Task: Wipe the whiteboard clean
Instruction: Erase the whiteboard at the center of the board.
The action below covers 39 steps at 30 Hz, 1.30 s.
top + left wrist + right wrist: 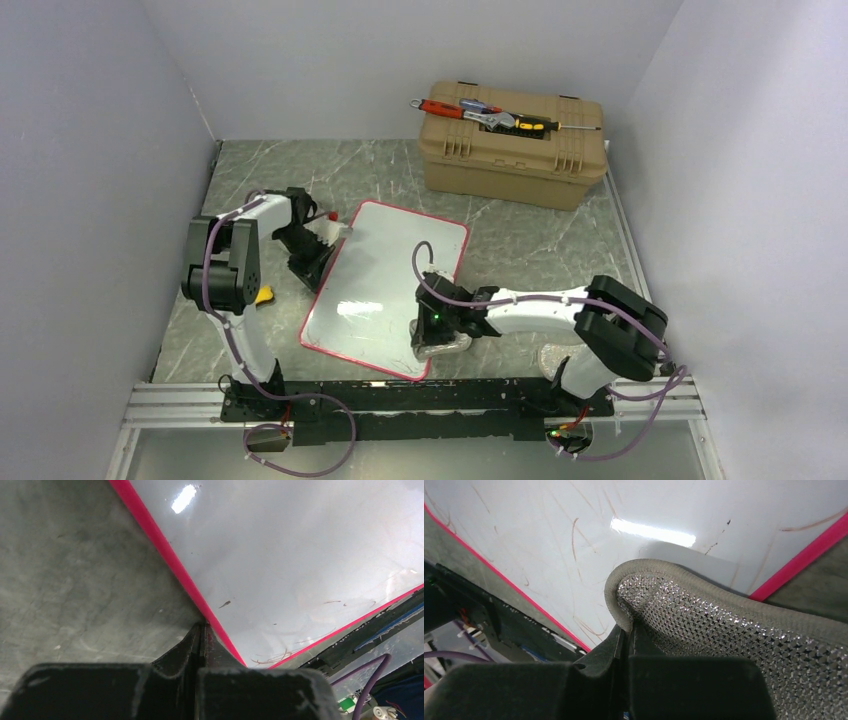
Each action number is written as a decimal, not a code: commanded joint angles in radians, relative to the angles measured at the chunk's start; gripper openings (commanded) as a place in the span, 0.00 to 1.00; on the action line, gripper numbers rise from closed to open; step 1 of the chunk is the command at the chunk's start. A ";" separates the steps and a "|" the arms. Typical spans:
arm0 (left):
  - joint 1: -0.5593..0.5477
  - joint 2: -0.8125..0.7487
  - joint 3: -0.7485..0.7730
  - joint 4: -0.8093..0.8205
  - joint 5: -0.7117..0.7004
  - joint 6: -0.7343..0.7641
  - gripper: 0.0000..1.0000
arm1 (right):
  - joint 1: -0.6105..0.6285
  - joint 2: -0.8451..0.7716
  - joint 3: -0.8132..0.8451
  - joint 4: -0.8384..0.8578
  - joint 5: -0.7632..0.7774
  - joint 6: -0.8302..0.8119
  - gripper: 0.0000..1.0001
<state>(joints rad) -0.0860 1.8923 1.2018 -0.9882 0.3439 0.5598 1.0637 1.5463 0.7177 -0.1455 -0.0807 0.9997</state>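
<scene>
The whiteboard [385,270], glossy white with a thin red rim, lies flat and skewed in the middle of the table. Faint reddish pen scribbles remain near its front edge [272,657] and under the right wrist [574,535]. My right gripper [435,335] is shut on a silvery mesh sponge [724,625] with a grey border, which rests on the board's near right corner [447,346]. My left gripper [205,626] is shut, its tips against the board's red left rim [165,550]; in the top view it is at the board's left edge [318,245].
A tan toolbox [515,150] with hand tools [490,112] on its lid stands at the back right. A small red and white object [335,222] sits by the board's far left corner. A yellow object [264,295] lies near the left arm. Grey walls enclose the table.
</scene>
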 commanded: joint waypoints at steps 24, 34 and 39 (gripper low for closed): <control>-0.083 0.009 -0.021 0.116 0.132 -0.082 0.04 | 0.176 0.212 0.071 0.053 0.040 0.025 0.00; -0.092 0.011 -0.020 0.116 0.110 -0.092 0.04 | 0.162 0.572 0.535 -0.021 -0.019 -0.113 0.00; -0.092 0.002 -0.020 0.121 0.109 -0.099 0.04 | 0.133 0.269 0.068 0.084 0.033 -0.011 0.00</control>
<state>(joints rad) -0.1535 1.8946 1.2053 -0.9352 0.4168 0.4671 1.2152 1.9831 1.1187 0.0566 -0.1364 0.9596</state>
